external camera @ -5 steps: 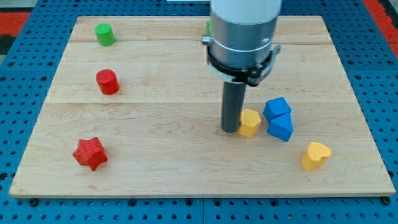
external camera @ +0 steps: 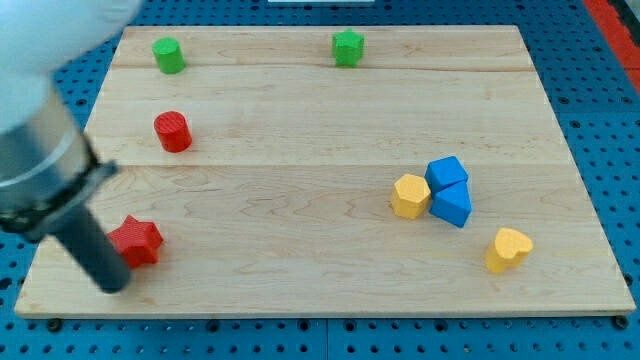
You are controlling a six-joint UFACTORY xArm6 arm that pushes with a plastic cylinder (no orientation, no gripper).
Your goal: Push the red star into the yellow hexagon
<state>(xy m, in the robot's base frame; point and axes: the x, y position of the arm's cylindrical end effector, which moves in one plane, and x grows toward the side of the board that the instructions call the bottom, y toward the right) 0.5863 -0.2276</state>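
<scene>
The red star (external camera: pixel 138 240) lies near the view's bottom left of the wooden board (external camera: pixel 300 200). My tip (external camera: pixel 112 285) rests on the board just left of and below the star, touching or nearly touching it; the rod hides the star's left edge. The yellow hexagon (external camera: pixel 409 195) sits far to the right, right of the board's middle, against two blue blocks.
A blue cube (external camera: pixel 445 172) and a blue wedge-like block (external camera: pixel 452 205) touch the hexagon's right side. A yellow heart (external camera: pixel 508 249) lies at the lower right. A red cylinder (external camera: pixel 173 131), a green cylinder (external camera: pixel 167 55) and a green star-like block (external camera: pixel 347 47) lie higher up.
My rod has swung from beside the yellow hexagon across the board to the lower left, next to the red star. The star has shifted slightly left. The green block at the top is uncovered.
</scene>
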